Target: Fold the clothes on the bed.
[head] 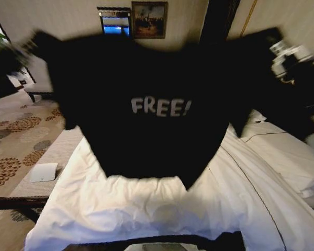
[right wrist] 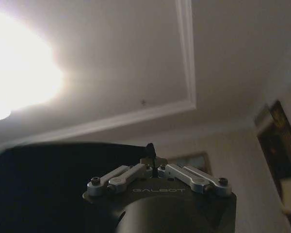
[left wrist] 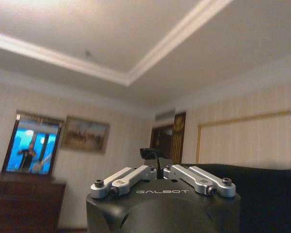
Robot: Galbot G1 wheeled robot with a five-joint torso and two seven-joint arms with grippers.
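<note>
T-shirt (head: 146,104): black, "FREE!" on its chest, spread and hanging above the near end of the bed (head: 146,209), likely for laying flat. Left gripper (left wrist: 157,169), right gripper (right wrist: 153,162): jaws pressed together, each pinching the T-shirt.

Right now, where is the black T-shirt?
In the head view the black T-shirt hangs spread out in the air above the white bed, lettering facing the camera, held up at its top corners between the left gripper and right gripper.
</note>
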